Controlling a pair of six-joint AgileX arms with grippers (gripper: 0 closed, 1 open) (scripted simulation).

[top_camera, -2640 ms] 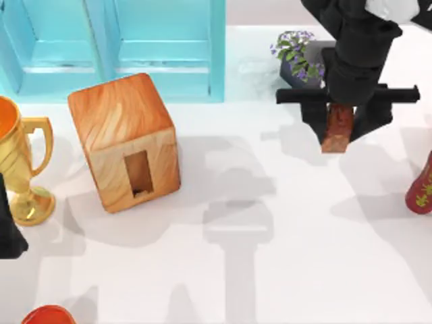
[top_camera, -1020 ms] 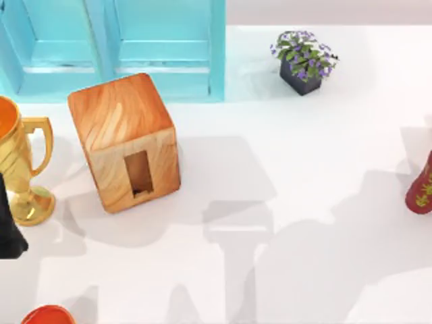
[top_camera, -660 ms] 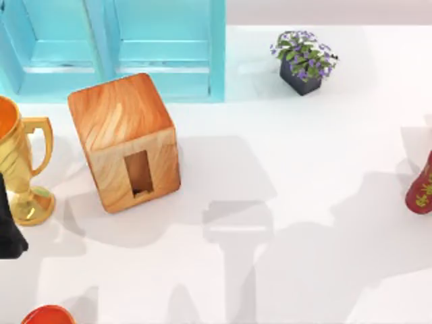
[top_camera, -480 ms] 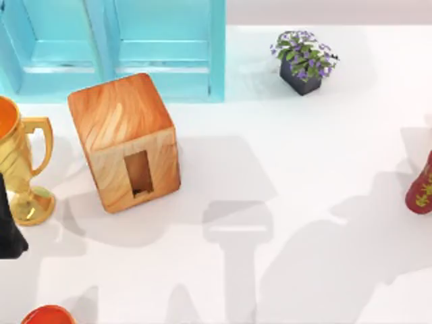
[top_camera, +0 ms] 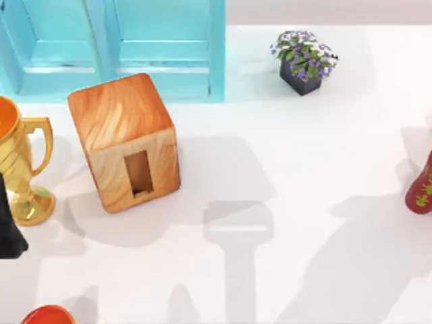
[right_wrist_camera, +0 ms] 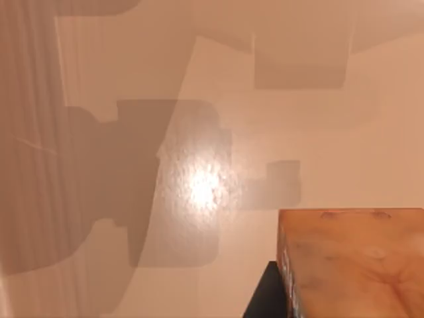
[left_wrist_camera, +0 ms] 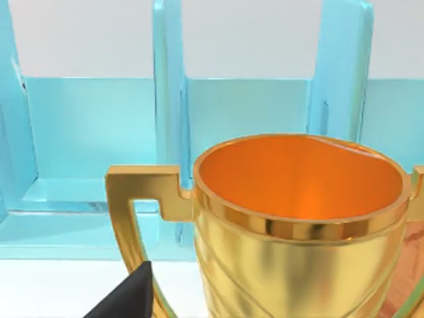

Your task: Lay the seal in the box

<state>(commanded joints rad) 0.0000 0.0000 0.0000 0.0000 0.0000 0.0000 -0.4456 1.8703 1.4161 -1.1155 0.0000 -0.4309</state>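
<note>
Seal [right_wrist_camera: 351,262], a small orange-brown wooden block, sits pinched in the right gripper above the white bench [top_camera: 304,169], well apart from the large grained wooden box [top_camera: 125,138] beside the turquoise cabinet [top_camera: 115,44].

- No writing, label, brand, number or sign can be read on anything in these views.
- The box [top_camera: 124,140] shows only wood grain on its faces, and the gold cup [top_camera: 19,169] just to its left is plain metal.
- The red vase [top_camera: 421,187], well to the right of the box, bears green marks that form no letters.
</note>
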